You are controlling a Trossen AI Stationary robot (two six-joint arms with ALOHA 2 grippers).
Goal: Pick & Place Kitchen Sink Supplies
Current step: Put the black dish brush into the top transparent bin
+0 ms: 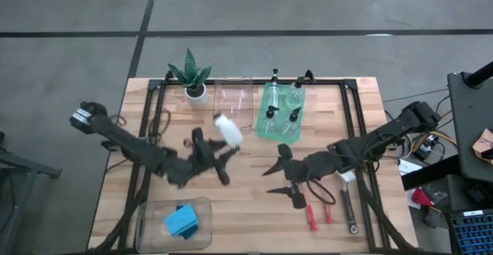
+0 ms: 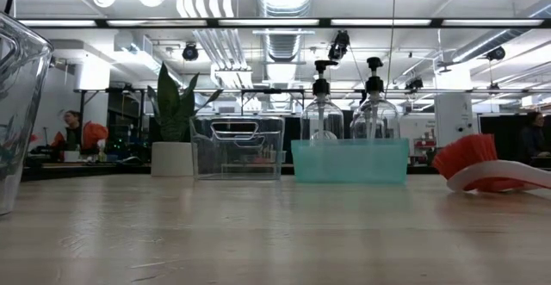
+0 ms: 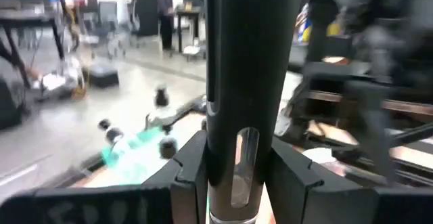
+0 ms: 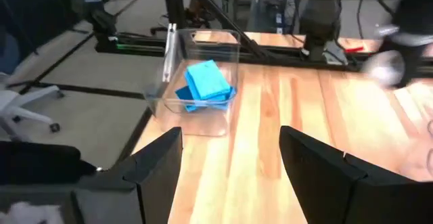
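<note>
the left hand (image 1: 206, 156) is closed on the dark handle of a black dish brush (image 1: 223, 135); in its own wrist view the smooth round handle (image 3: 247, 82) stands clamped between the two fingers (image 3: 193, 176). in the high view the brush's white bristle head (image 1: 228, 129) is raised over the middle of the tabletop (image 1: 254, 209), short of the empty clear bin (image 1: 233, 99) at the far edge.

the right hand (image 1: 286, 184) hangs over the tabletop with its fingers (image 4: 159, 166) spread and nothing between them. just beside it lie the red dish brushes (image 1: 311, 215) and a further long-handled tool (image 1: 350, 209); in the low view one red bristle head on a white neck (image 2: 482, 169) rests on the wood.

judgement: the step in hand is carrying the black brush to a bin. to do it well, the grip should stay firm on the slick handle, the long head should be kept clear of the plant (image 1: 190, 76) and of the bin walls, and the brush should be lowered into the bin before release.

the green bin (image 1: 279, 110) is translucent with low walls and holds four clear bottles with black pump tops (image 1: 294, 97). a clear bin (image 1: 171, 223) at the near left holds flat blue sponges (image 1: 181, 220), rectangular and matte. the tabletop is pale planked wood.
</note>
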